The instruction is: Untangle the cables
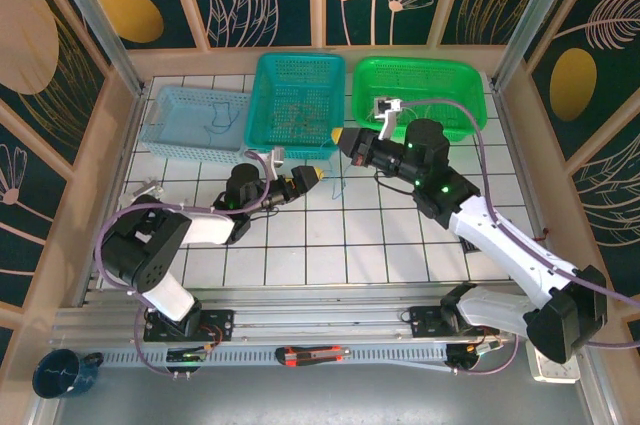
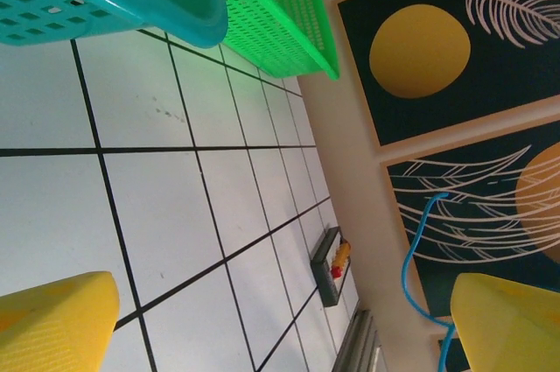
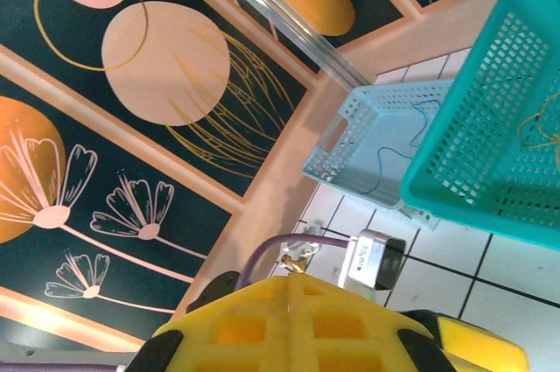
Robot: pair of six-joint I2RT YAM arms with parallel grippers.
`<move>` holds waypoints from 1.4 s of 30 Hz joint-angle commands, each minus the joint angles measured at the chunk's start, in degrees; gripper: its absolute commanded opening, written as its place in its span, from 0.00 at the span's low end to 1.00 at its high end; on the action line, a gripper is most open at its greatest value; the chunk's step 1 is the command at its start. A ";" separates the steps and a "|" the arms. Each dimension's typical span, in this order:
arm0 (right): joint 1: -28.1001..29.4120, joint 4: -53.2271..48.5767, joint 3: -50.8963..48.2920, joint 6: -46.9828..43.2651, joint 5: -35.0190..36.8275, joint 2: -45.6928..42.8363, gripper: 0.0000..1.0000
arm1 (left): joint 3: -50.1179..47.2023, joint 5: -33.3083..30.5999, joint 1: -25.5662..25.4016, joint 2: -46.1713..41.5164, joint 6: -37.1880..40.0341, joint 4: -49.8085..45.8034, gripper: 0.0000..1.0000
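A thin blue cable [image 1: 340, 183] hangs in the air over the white tiles between the two grippers. My right gripper [image 1: 340, 135] sits above it, yellow fingers pressed together [image 3: 293, 280], and seems to hold the cable's upper end; the pinch itself is hidden. My left gripper [image 1: 312, 176] is open [image 2: 284, 302], with the blue cable [image 2: 408, 271] curling just beside its right finger [image 2: 507, 319]. Another blue wire [image 1: 216, 125] lies in the light-blue basket [image 1: 170, 130]. A brownish-yellow wire [image 3: 535, 127] lies in the teal basket [image 1: 265, 95].
A green basket [image 1: 460, 75] stands at the back right, next to the teal one. A small grey box with a red button [image 2: 332, 265] lies by the right wall. A blue mug [image 1: 60, 373] and a red-black tool [image 1: 315, 355] rest beyond the front rail.
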 commanded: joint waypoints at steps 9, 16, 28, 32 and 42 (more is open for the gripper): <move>1.51 5.94 2.79 2.06 -4.46 2.17 0.00 | 1.55 3.71 0.11 2.16 -3.86 8.44 0.98; 2.23 7.43 3.27 2.67 -5.47 3.90 0.00 | 1.24 4.92 0.15 2.80 -5.13 11.25 0.99; 1.53 6.84 4.37 1.47 -2.39 5.83 0.00 | -1.70 1.82 0.14 -0.54 -1.98 8.45 0.93; 1.12 6.59 7.83 0.71 -1.89 8.57 0.00 | -3.68 -3.15 0.28 -4.81 1.73 2.01 0.96; -0.53 6.33 13.12 -0.52 0.32 13.59 0.00 | -7.45 -17.79 0.93 -19.92 13.58 -16.81 0.99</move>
